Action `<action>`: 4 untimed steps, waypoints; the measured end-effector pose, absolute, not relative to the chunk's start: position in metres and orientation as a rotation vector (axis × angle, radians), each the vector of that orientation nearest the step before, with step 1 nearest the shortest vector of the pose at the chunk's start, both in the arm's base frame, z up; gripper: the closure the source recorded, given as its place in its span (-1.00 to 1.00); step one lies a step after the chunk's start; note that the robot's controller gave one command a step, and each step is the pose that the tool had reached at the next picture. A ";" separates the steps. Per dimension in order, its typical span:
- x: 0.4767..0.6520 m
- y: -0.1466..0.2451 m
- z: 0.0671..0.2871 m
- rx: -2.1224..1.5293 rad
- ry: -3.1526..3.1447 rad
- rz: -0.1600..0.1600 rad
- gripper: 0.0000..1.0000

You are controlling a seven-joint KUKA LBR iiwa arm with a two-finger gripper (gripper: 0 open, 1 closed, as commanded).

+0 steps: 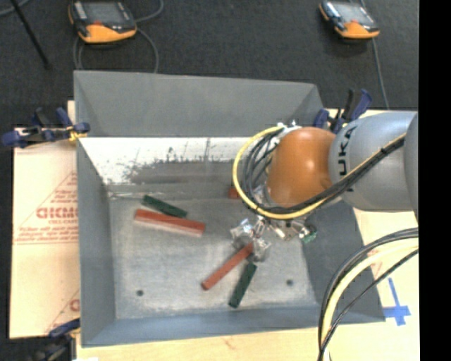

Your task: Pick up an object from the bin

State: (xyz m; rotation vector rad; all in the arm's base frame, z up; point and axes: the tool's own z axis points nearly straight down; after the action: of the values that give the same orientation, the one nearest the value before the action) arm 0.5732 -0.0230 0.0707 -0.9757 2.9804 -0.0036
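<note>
- We see the gripper (252, 240) low over the meeting upper ends of a red stick (224, 271) and a dark green stick (242, 288), toward the bin's (93, 233) right wall. We judge it is placed there for a pick.
- We cannot tell whether it is open, or whether it has hold of anything.

Dark floor (225, 42), two orange-and-black devices (103, 20) on it

Grey metal bin (95, 268), contents:
- My gripper (251, 240), low over the floor right of centre, at the upper end of a slanting orange-red stick (224, 270).
- Dark green stick (242, 287), just beside that one's right.
- Left half: long red bar (169, 223), with a short dark green stick (163, 207) just above it.
</note>
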 end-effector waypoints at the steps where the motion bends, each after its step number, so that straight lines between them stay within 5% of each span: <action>1: 0.592 -0.005 0.216 -1.017 2.958 -0.007 1.00; 2: 0.590 -0.005 0.211 -1.018 2.967 0.000 -1.00; 3: 0.516 0.053 0.116 -1.012 2.982 0.009 -1.00; 4: 0.488 0.047 0.125 -1.621 2.691 0.000 -1.00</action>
State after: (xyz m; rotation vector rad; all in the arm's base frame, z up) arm 0.4883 0.0469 0.1249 -1.6214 2.6907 0.0001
